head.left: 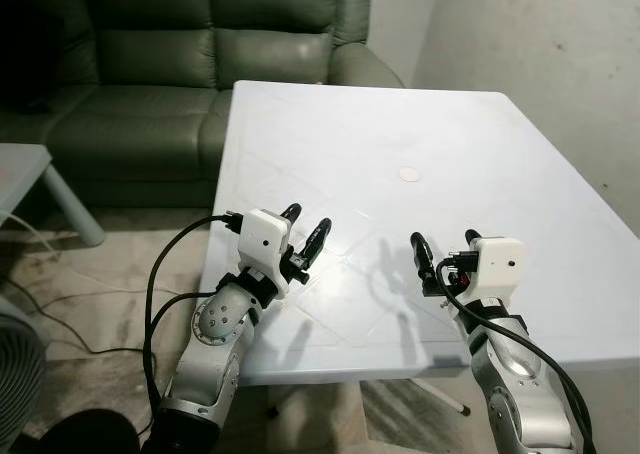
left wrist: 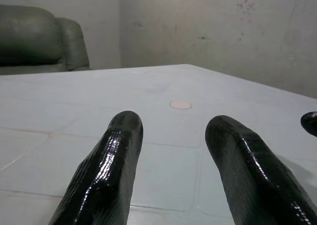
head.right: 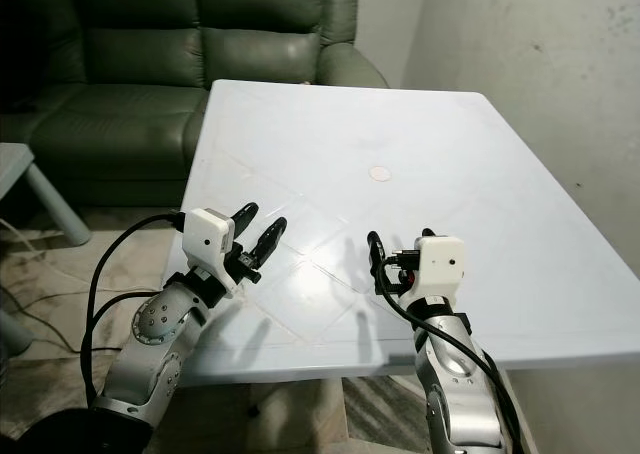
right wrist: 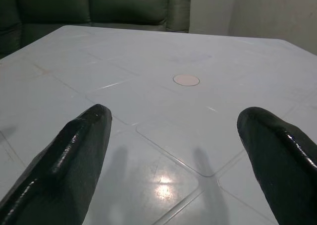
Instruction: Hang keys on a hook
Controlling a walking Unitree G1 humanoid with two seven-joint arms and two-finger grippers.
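Both pincers, left (head.left: 305, 232) and right (head.left: 442, 254), hover wide and empty over the pale blue plastic tabletop (head.left: 420, 124), no keys or hook around, so it'll probably grab at nothing

Both hands (head.left: 306, 236) (head.left: 447, 252) raised (fingers seemingly apart)

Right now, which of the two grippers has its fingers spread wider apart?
The right gripper. Its two black fingers stand far apart over the white table, while the left gripper shows a narrower gap between its own.
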